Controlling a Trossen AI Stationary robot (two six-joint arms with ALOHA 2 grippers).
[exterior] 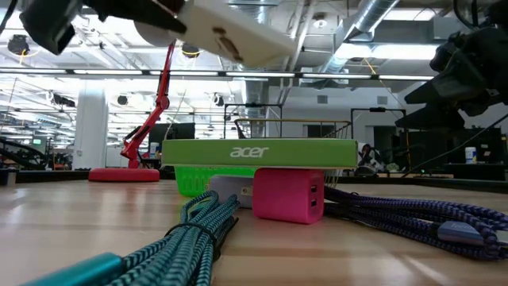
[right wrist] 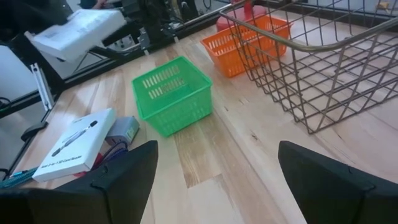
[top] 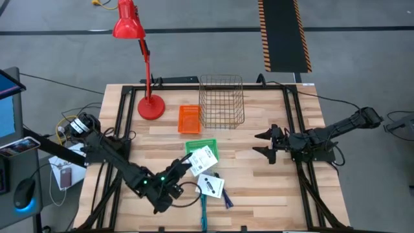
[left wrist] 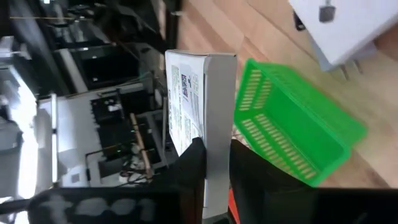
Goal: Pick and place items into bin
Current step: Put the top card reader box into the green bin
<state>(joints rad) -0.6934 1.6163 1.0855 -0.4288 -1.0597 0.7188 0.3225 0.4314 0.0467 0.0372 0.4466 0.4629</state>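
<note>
Above the wooden table [top: 259,188] — left end effector [top: 184,164] clamped on a white card pack [top: 202,159], right end effector [top: 266,144] spread wide, empty.

Left pincer [top: 187,162] clamping tight, arm reaching toward table middle; right pincer [top: 266,144] hanging wide open, idling.

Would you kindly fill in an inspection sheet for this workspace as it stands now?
Surface: wooden table, partly bare.
Job's things: white box held above green basket; second white box, teal cable and purple cable on table; orange basket; wire basket.
Clutter: red lamp.
Hands: left hand shut on white box; right hand open, empty.
Cables: loose wires off table's left edge.
Surroundings: open workshop floor.
</note>
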